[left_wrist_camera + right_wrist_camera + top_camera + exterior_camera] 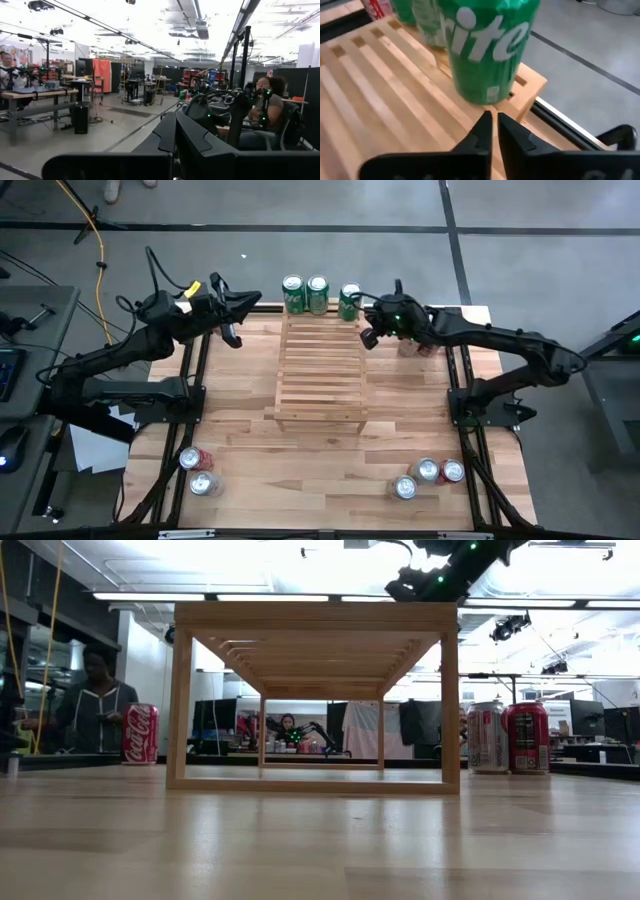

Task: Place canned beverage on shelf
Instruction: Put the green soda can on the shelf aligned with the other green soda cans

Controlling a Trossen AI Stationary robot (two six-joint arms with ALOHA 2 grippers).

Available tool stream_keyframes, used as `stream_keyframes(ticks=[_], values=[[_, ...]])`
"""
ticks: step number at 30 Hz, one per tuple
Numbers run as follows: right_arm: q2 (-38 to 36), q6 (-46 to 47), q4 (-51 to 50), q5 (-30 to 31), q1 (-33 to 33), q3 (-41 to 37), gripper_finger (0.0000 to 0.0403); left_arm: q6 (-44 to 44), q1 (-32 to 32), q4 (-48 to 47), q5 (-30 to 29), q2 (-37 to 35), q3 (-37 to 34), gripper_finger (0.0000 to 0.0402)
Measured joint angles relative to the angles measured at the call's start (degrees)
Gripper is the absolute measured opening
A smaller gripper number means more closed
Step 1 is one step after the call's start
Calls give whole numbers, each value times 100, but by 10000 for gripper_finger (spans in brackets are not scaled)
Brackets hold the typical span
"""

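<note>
High view: the shelf [320,372] stands in the middle of the wooden worktop [240,440], its slats running across. Three green cans stand upright along its far edge: two green cans [304,294] touching each other near the far left corner, and a third green can [349,302] at the far right corner. The right gripper [368,338] hangs just beside that third can, over the shelf's far right end. In the right wrist view its fingers [481,131] are pressed together with nothing between them, their tips just short of the foot of the third can, which stands on the corner slats. The left gripper [232,332] hovers off the shelf's far left corner, above the worktop edge. In the left wrist view its fingers [167,131] are together and hold nothing, pointing out into the room.

More cans stand on the near part of the worktop: a red and a silver can [196,470] at the left, and three cans [428,476] at the right.

In the low view the shelf shows end-on, a red cola can [140,734] to one side of it and a silver and a red can [508,738] to the other. A person [92,705] stands in the room behind.
</note>
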Motion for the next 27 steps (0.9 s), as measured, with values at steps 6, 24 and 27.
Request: stream_keyframes(ticks=[6, 24, 27], values=[[234, -42, 648, -294, -176, 2, 4, 7, 0, -213, 2, 19, 0, 2], [657, -162, 1718, -485, -236, 3, 0, 5, 0, -448, 0, 18, 0, 3], [657, -216, 1822, -486, -236, 4, 0, 11, 0, -448, -28, 18, 0, 3]])
